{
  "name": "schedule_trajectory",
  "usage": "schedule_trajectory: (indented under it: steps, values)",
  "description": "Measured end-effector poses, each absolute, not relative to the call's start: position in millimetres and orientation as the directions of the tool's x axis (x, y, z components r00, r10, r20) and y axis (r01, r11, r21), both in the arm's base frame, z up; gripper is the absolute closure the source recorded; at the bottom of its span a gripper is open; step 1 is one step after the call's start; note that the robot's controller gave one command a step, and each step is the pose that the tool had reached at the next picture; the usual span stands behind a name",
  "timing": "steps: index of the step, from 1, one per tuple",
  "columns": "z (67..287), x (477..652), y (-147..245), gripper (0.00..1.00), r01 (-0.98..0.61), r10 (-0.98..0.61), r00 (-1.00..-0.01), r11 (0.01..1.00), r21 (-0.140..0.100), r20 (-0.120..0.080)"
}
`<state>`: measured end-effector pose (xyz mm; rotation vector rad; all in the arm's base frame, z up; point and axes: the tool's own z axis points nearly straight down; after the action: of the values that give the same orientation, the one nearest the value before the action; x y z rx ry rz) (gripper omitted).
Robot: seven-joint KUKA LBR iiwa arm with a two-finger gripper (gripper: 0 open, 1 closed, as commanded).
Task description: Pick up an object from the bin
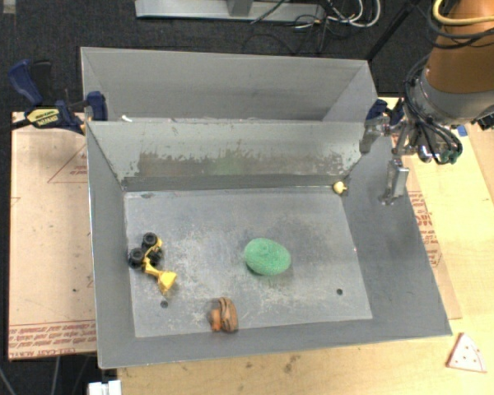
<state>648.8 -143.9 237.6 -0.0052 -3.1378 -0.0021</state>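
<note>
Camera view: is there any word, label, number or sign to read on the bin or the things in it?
None can be read. The grey bin bears only scuff marks; the green round sponge, the yellow toy with black wheels, the brown ridged thing and the small yellowish ball show no lettering.

The bin [230, 138] is plain grey with paler scuffed patches, the pad [267, 256] green, the toy [154, 263] yellow and black, the lump [224, 314] brown-striped, the ball [340, 188] yellow, the arm's cover [469, 48] orange.
</note>
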Motion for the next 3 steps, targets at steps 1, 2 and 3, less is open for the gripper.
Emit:
schedule_trajectory:
  steps: [1, 2, 3]
  values:
    - [243, 649.6, -143, 0.0, 0.001, 0.001, -1.0, 1.0, 0.0, -0.003]
    - [197, 627.5, -75, 0.0, -0.072, -0.072, -0.997, 0.997, 0.0, -0.004]
    - [167, 634.7, -58, 0.0, -0.024, -0.024, -1.0, 1.0, 0.005, -0.004]
